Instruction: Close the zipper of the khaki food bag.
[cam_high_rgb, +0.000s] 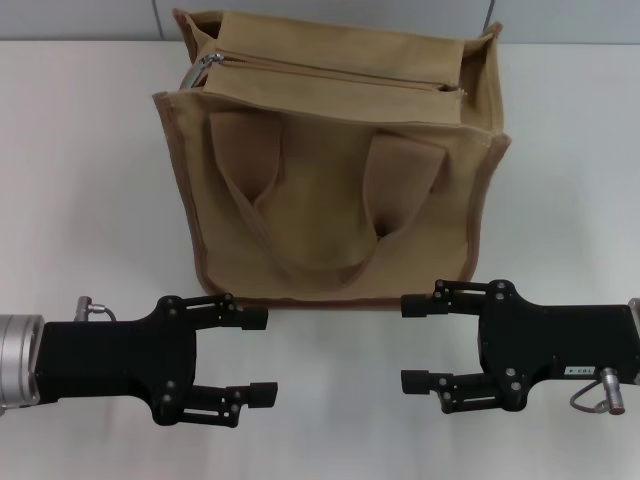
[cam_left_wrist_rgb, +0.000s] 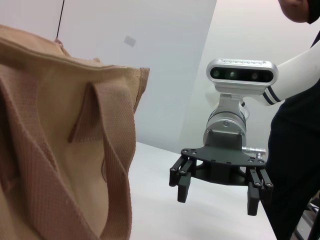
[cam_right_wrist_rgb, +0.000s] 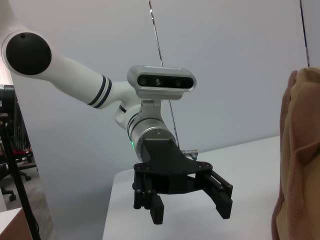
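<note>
The khaki food bag (cam_high_rgb: 330, 190) stands upright at the middle back of the white table, a loop handle hanging down its front. Its zipper (cam_high_rgb: 330, 74) runs across the top, showing a dark gap along its length. A shiny silver metal piece (cam_high_rgb: 198, 72) sits at the zip's left end and a small silver bit (cam_high_rgb: 458, 92) at the right end. My left gripper (cam_high_rgb: 260, 357) is open, low in front of the bag's left corner. My right gripper (cam_high_rgb: 410, 343) is open before the right corner. Both hold nothing and face each other.
The white table (cam_high_rgb: 90, 180) extends on both sides of the bag. The left wrist view shows the bag's side (cam_left_wrist_rgb: 60, 150) and my right gripper (cam_left_wrist_rgb: 217, 199). The right wrist view shows my left gripper (cam_right_wrist_rgb: 191, 212) and the bag's edge (cam_right_wrist_rgb: 300, 160).
</note>
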